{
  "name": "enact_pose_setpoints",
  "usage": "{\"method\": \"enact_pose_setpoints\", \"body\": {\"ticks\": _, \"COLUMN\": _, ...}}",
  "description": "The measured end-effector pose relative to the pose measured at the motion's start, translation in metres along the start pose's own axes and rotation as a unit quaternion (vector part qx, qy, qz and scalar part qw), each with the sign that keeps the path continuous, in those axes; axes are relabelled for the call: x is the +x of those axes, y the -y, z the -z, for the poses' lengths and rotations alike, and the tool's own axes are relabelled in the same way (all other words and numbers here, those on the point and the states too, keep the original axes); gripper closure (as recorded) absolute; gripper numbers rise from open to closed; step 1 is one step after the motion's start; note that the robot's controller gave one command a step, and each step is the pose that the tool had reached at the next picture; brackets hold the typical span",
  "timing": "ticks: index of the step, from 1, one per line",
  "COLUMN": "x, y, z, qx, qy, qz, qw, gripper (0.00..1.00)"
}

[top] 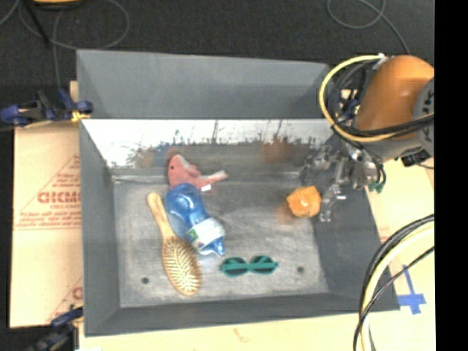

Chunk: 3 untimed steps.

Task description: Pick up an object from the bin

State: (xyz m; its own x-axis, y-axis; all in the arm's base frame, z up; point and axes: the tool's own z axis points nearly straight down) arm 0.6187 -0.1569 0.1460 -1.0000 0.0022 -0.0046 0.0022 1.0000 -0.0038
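Observation:
My gripper [335, 185] hangs low at the right side of the bin, close to the right wall. Directly to its left, touching or nearly touching it, lies a small orange rounded thing [303, 202] on the bin floor. Whether the gripper has hold of the orange thing I cannot tell. Farther left, apart from the gripper, a pair of green toy glasses [249, 266] lies near the front wall.
On the left half of the floor lie a blue bottle [189, 214] with a white label end, a wooden hairbrush [175, 258] beside it, and a pink-red toy [184, 172] near the back wall. The arm's orange cover and cables hang over the bin's right rim.

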Motion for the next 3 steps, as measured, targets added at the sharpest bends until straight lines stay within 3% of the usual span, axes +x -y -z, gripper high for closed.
{"method": "enact_pose_setpoints", "body": {"ticks": 1, "x": -0.023, "y": -0.019, "z": -0.068, "qx": -0.002, "qy": 0.0031, "qz": -0.040, "qw": 0.9992, "gripper": 1.00}}
{"method": "enact_pose_setpoints", "body": {"ticks": 2, "x": -0.023, "y": -0.019, "z": -0.067, "qx": -0.002, "qy": 0.0032, "qz": -0.040, "qw": 0.9992, "gripper": 1.00}}
{"method": "enact_pose_setpoints", "body": {"ticks": 3, "x": -0.028, "y": -0.028, "z": 0.085, "qx": -0.001, "qy": 0.0015, "qz": -0.033, "qw": 0.9994, "gripper": 1.00}}
